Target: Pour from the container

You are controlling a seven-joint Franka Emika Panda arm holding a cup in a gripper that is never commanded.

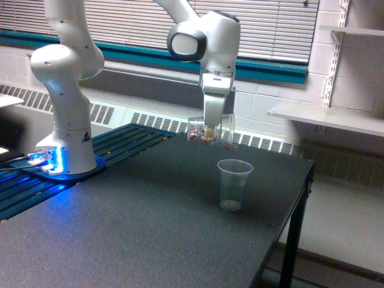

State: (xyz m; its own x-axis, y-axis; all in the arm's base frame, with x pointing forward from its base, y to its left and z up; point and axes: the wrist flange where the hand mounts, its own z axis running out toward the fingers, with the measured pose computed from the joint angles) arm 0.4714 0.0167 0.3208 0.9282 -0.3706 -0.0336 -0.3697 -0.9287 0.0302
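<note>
My claw [209,130] clamped on container [208,129], held in air above table [120,228], up and toward exterior view's left of cup [234,184]. Container lies nearly on its side, mouth side unclear; reddish pieces sit at low end, exterior view's left. Cup upright, open, apart from container: likely pour target. Little at its bottom. Judgement: pre-pour, need mouth over cup rim before tipping more. Risk: spill onto table.

Warning sign: small black-and-yellow triangle on the robot base [71,141], symbol too small to make out.
Readable text: none.
</note>
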